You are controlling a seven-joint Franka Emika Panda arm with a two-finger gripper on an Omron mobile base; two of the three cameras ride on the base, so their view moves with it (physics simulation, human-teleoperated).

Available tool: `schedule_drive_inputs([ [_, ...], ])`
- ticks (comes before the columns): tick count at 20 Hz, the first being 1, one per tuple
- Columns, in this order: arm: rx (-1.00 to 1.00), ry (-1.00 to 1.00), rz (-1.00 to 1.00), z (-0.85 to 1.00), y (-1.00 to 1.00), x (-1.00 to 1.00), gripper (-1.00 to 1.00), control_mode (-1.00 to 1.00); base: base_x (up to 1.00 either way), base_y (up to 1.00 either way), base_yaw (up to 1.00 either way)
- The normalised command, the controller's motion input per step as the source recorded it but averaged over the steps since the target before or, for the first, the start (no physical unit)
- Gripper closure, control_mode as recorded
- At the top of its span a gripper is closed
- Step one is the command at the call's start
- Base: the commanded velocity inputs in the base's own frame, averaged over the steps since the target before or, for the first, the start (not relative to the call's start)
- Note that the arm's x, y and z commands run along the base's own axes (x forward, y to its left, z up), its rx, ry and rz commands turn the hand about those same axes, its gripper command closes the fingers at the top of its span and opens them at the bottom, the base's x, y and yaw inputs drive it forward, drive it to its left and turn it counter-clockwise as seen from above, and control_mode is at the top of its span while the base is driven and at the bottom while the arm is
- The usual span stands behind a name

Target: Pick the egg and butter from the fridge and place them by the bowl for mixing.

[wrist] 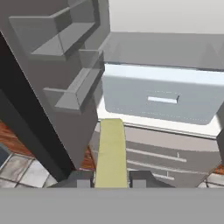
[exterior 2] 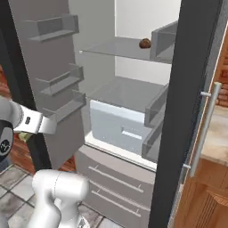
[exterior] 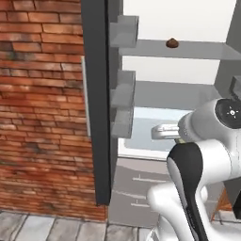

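Observation:
In the hand view my gripper [wrist: 111,179] is shut on the butter [wrist: 111,146], a pale yellow stick that juts forward between the two dark finger tips. The fridge [wrist: 162,48] stands open ahead of it, with a white interior, grey shelves [exterior 2: 129,93] and a clear drawer [wrist: 162,94] just beyond the butter's end. My hand hangs outside the fridge, low in front of its left door [exterior: 96,94]. The egg and the bowl are out of view.
A dark brown rounded lump [exterior: 172,43] [exterior 2: 145,43] lies on the upper shelf. Door bins [wrist: 72,89] stick out close on the left. The right door with its silver bar handle [exterior 2: 202,129] stands open. A brick wall [exterior: 42,94] lies left, a wooden counter [exterior 2: 218,133] right.

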Motion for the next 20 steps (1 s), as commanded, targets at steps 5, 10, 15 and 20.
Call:
schedule_drive_inputs([
  [5,0.0,0.0,0.0,0.0,0.0,0.0,1.0,1.0,-0.37,0.0,0.9],
  [10,0.0,0.0,0.0,0.0,0.0,0.0,1.0,1.0,-0.03,0.0,1.0],
  [15,0.0,0.0,0.0,0.0,0.0,0.0,1.0,1.0,-0.01,0.0,1.0],
  [20,0.0,0.0,0.0,0.0,0.0,0.0,1.0,1.0,-0.07,0.24,0.95],
])
